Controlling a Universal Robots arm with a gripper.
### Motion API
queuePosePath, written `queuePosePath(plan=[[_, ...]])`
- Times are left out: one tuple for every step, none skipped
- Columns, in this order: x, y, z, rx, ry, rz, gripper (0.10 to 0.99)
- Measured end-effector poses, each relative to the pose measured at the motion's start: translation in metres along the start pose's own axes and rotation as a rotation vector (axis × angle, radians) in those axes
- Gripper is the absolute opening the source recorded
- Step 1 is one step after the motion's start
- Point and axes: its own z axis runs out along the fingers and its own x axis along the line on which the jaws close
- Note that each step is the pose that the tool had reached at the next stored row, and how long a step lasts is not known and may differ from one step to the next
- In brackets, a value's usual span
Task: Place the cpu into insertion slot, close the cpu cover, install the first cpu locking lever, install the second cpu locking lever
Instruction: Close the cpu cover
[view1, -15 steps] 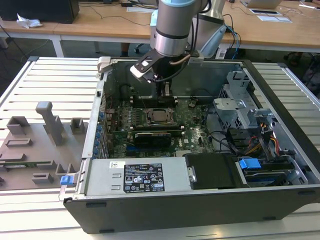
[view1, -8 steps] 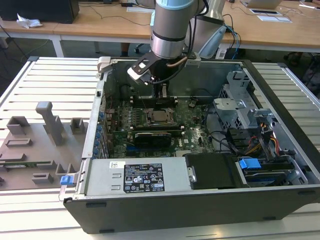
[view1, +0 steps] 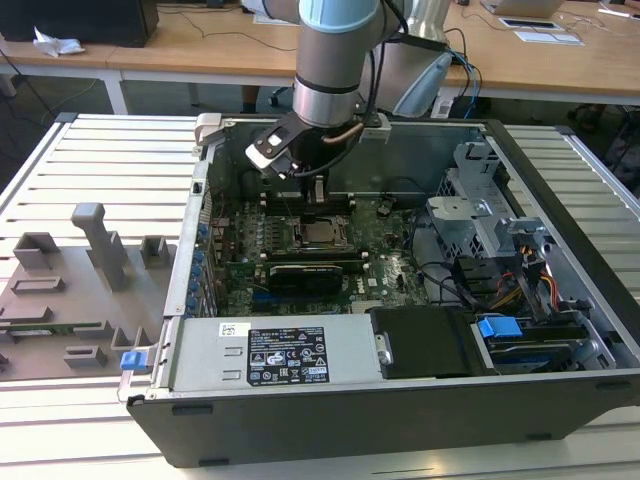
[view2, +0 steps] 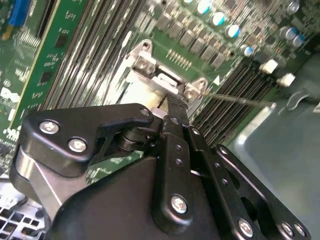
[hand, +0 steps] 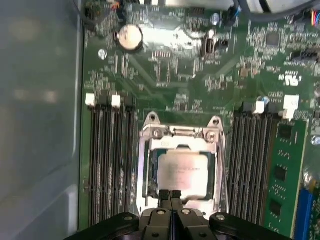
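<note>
Slatted metal table (view1: 100, 150) carrying an open computer case (view1: 330, 440), with the arm's gripper (view1: 314, 190) down at the processor socket.

In the first wrist view the cpu (hand: 184, 172) sits flat in the insertion slot (hand: 153, 180), and the cpu cover (hand: 145, 167) lies down around it, its window framing the pale metal face. The gripper's fingers (hand: 164, 194) are pressed together with nothing visible between them, their tips at the cover's edge. Placing looks done, and closing the cover looks to be the step in hand. In the second wrist view a thin locking lever (view2: 240, 99) stands out sideways from the socket corner, apparently unlatched. Seating it would call for a steady push on the rod without dragging the cover.
</note>
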Motion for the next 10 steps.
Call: queuePosePath(plan=[[0.0001,-0.0020,0.0011,0.000,0.0001,0.000,0.110],[0.0003,-0.0042,0.0026,0.000,0.0001,0.000,0.110],[0.0003,-0.0047,0.0035,0.000,0.0000,0.000,0.110],[0.0004,-0.0052,0.0046,0.000,0.0001,0.000,0.110],[0.0004,-0.0058,0.0058,0.000,0.0001,0.000,0.110],[0.0004,-0.0063,0.0065,0.000,0.0001,0.000,0.110],[0.0005,-0.0079,0.0074,0.000,-0.0001,0.000,0.110],[0.0006,-0.0088,0.0079,0.000,0.0001,0.000,0.110],[0.0006,-0.0094,0.0082,0.000,0.0000,0.000,0.110],[0.0007,-0.0098,0.0086,0.000,0.0001,0.000,0.110]])
